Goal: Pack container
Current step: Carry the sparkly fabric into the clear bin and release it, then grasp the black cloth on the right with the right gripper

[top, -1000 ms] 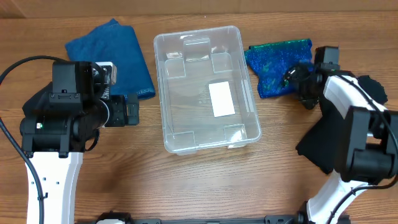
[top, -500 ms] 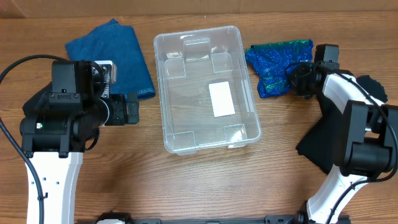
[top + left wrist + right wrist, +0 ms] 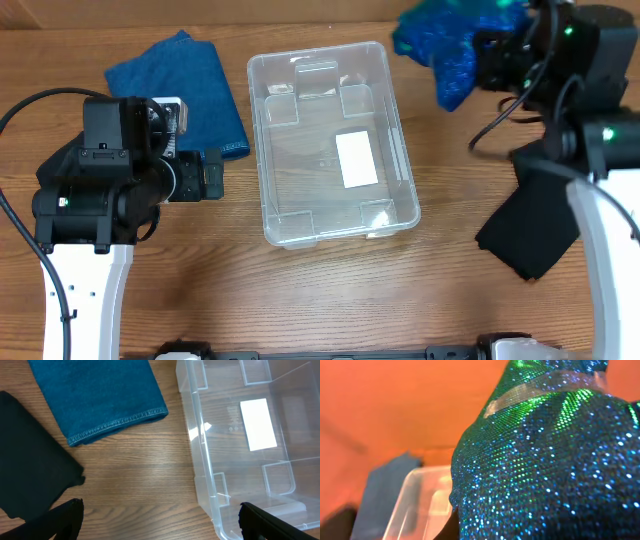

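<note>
The clear plastic container point(image 3: 330, 145) sits in the middle of the table with only a white label point(image 3: 357, 160) on its bottom. My right gripper point(image 3: 482, 55) is raised at the back right, shut on a sparkly blue-green sequined cloth point(image 3: 445, 40) that hangs off the table. That cloth point(image 3: 545, 460) fills the right wrist view and hides the fingers, with the container point(image 3: 415, 505) low on the left. My left gripper point(image 3: 215, 175) stands open just left of the container point(image 3: 250, 435), holding nothing; its fingertips point(image 3: 65, 520) straddle bare wood.
A folded blue towel point(image 3: 185, 90) lies left of the container, also in the left wrist view point(image 3: 100, 395). A black cloth point(image 3: 530, 225) lies at the right. Another black shape point(image 3: 30, 460) lies beside the towel under my left arm.
My right gripper closed on the sequined cloth and lifted it off the table, up and toward the back. The left arm has not moved.
</note>
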